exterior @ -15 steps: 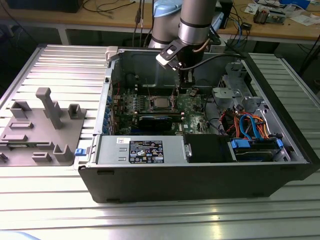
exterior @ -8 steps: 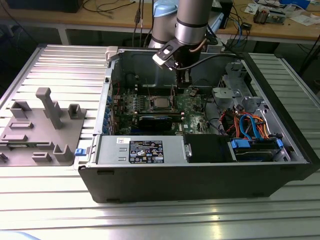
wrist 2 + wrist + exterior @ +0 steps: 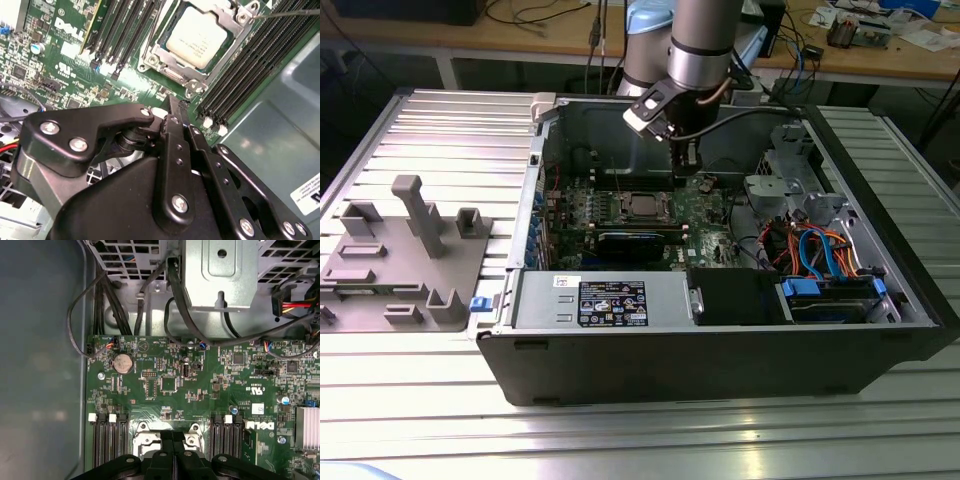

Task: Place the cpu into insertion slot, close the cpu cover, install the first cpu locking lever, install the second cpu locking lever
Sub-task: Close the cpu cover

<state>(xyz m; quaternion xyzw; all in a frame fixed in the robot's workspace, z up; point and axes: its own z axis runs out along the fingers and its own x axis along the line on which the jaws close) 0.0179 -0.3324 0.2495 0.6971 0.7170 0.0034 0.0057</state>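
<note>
The cpu (image 3: 196,37), a silver-grey square, lies in the insertion slot (image 3: 645,205) on the green motherboard (image 3: 65,55). The metal cpu cover (image 3: 159,51) lies flat around it as a frame. A thin wire lever (image 3: 285,12) runs off past one corner of the cover. My gripper (image 3: 176,106) hangs just above the board beside the slot, its black fingers (image 3: 172,440) pressed together and holding nothing. In the exterior view the gripper (image 3: 687,172) is inside the open case, slightly toward the exterior view's right of the slot. The fingers hide part of the slot in the first wrist view.
Long black memory slots (image 3: 250,65) flank the socket on both sides. Cable bundles (image 3: 180,300) and a metal bracket (image 3: 220,270) sit past the board's edge. The case holds a drive cage with orange and blue cables (image 3: 820,250) and a power supply (image 3: 610,300). A grey fixture (image 3: 405,255) stands outside the case.
</note>
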